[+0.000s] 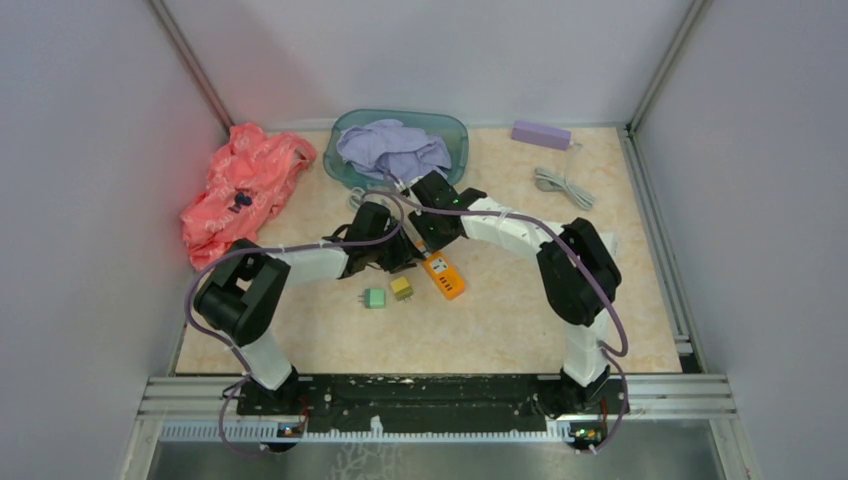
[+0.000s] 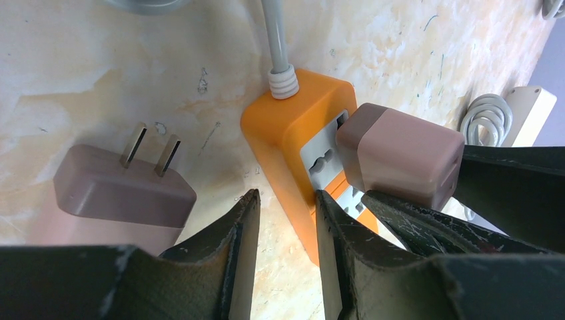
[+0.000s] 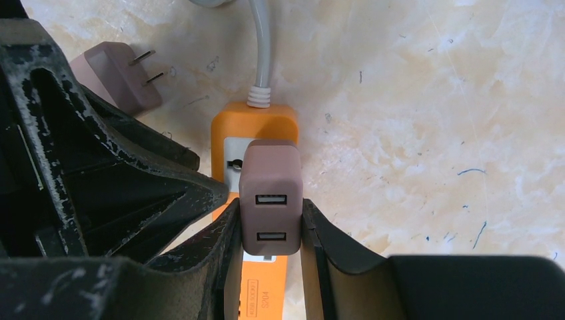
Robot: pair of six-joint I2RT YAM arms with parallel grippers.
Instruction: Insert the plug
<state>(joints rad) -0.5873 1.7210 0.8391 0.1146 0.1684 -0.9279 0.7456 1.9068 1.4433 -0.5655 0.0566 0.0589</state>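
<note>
plug at strip, right arm holding

mauve two-port charger plug (image 3: 270, 173): clenched by right gripper (image 3: 270, 217), sitting against the socket face of the orange plastic power strip (image 3: 223, 133); prongs hidden. left gripper (image 2: 283, 220): fingers parted, nothing between them, close at the strip's 9 o'clock edge. bare marble-look table (image 1: 500, 320) from 3 to 6 o'clock. second mauve plug (image 2: 113, 190) lies at 10 o'clock, grey cord (image 3: 263, 53) at 12.

We see both arms bent inward, the left gripper (image 1: 392, 255) and right gripper (image 1: 432, 235) close together over the far end of an orange power strip (image 1: 445, 278). Just left of it lie a yellow charger plug and a green charger plug. Behind them we find a pink cloth (image 1: 240, 190) and a teal basin (image 1: 455, 135) holding lavender cloth (image 1: 395, 145).
</note>
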